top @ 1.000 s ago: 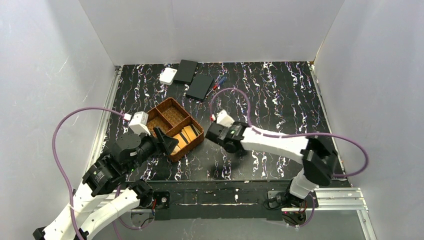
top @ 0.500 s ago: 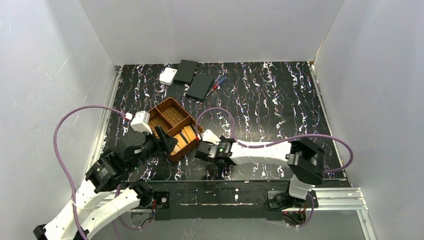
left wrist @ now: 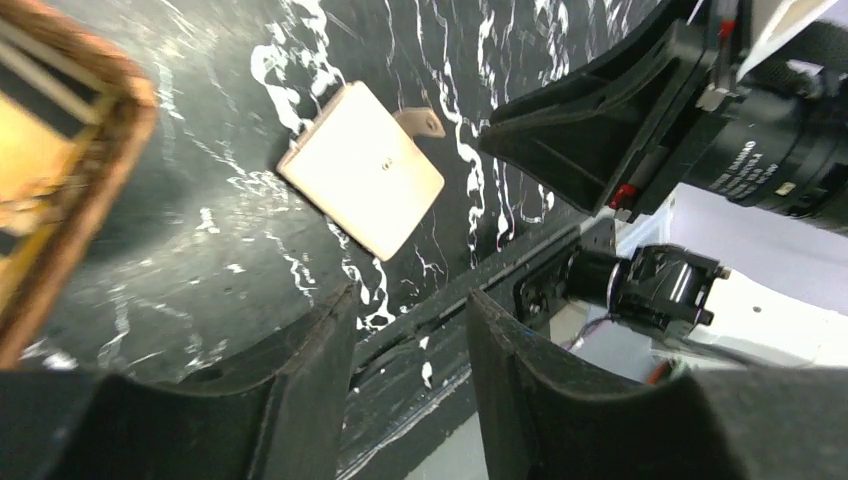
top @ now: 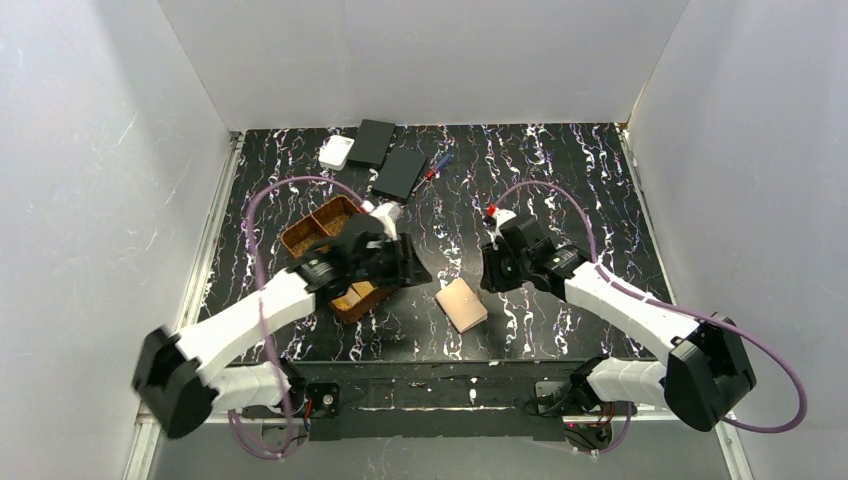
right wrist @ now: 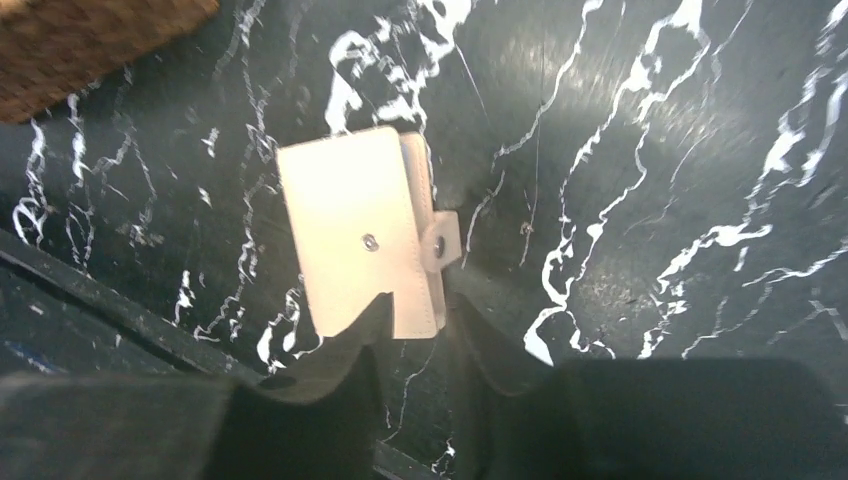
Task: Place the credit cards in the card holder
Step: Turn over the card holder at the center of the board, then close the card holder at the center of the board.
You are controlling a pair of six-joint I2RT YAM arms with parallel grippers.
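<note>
Two sets of fingers, both empty: the left fingers (left wrist: 300, 400) stand moderately apart, the right fingers (right wrist: 330, 400) narrower. The card holder (right wrist: 355, 235) lies folded shut on the worktop (right wrist: 650, 150) between the arms, just past the right tips, with its tab sticking out sideways. It is thin and flat, so a pinch from above could skid it over the slick surface or press it closed instead of opening it. The credit cards (left wrist: 20, 150) show only as an orange sliver in the woven tray (left wrist: 100, 190) — the left arm covers most from above, so their number cannot be told.
</note>
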